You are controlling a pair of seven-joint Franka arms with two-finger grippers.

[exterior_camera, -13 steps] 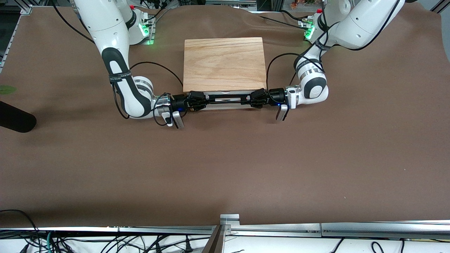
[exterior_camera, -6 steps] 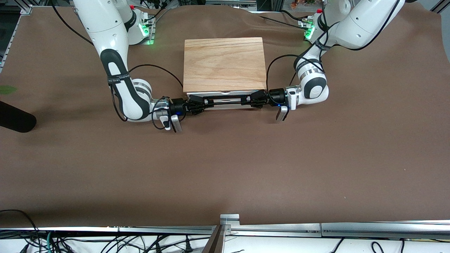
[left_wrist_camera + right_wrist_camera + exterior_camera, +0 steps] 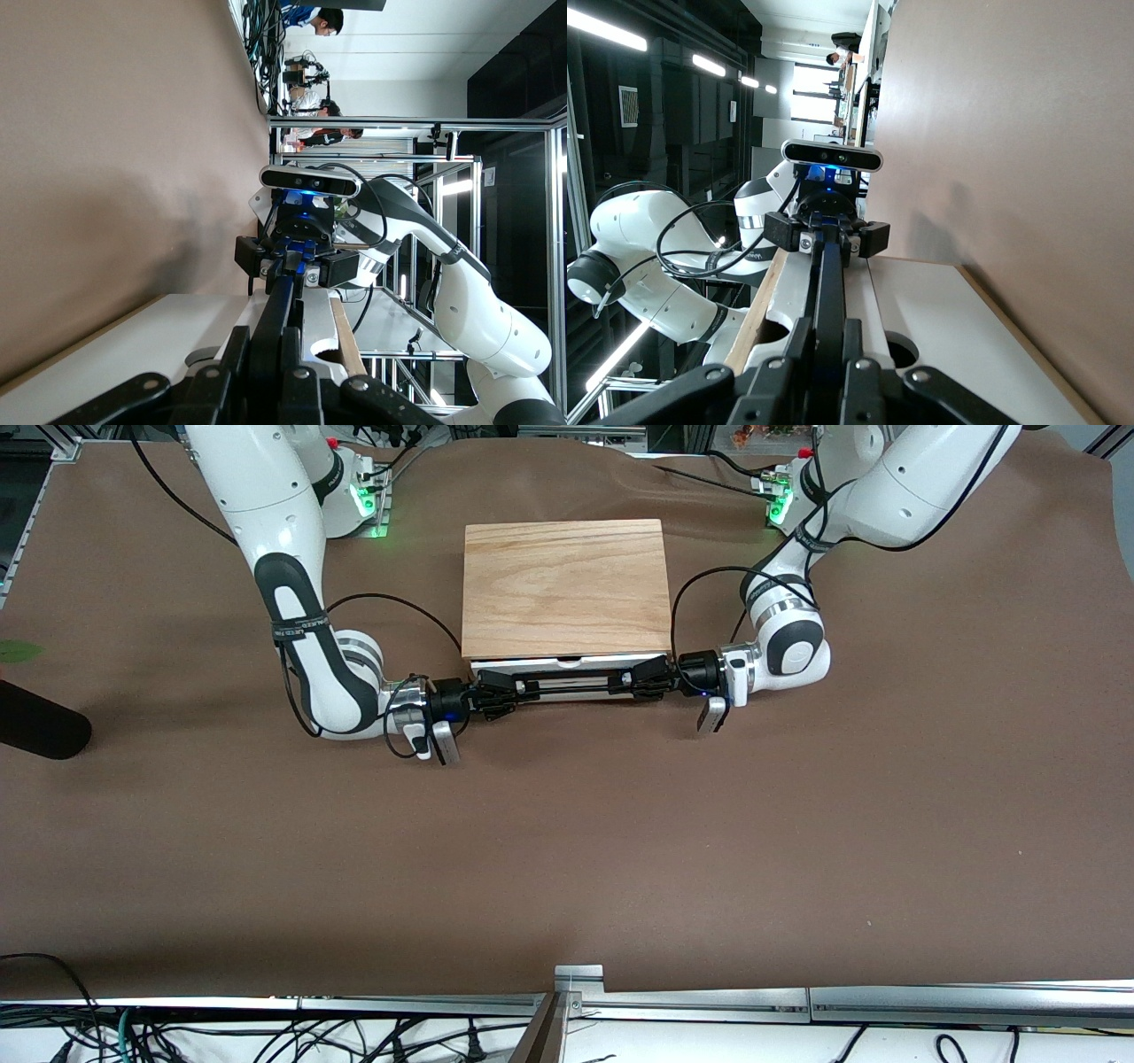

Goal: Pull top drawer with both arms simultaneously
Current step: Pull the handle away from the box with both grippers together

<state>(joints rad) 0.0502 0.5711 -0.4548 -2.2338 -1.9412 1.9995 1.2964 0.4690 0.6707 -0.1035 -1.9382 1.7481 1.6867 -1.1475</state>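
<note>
Farther out slides top drawer [image 3: 567,662], both hands clamping its handle [image 3: 571,682].

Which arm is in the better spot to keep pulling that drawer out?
Neither; it looks like a job for both. The left tool grips the handle at the left arm's end, the right tool at the other end. The drawer is only slightly out of the wooden box.
</note>
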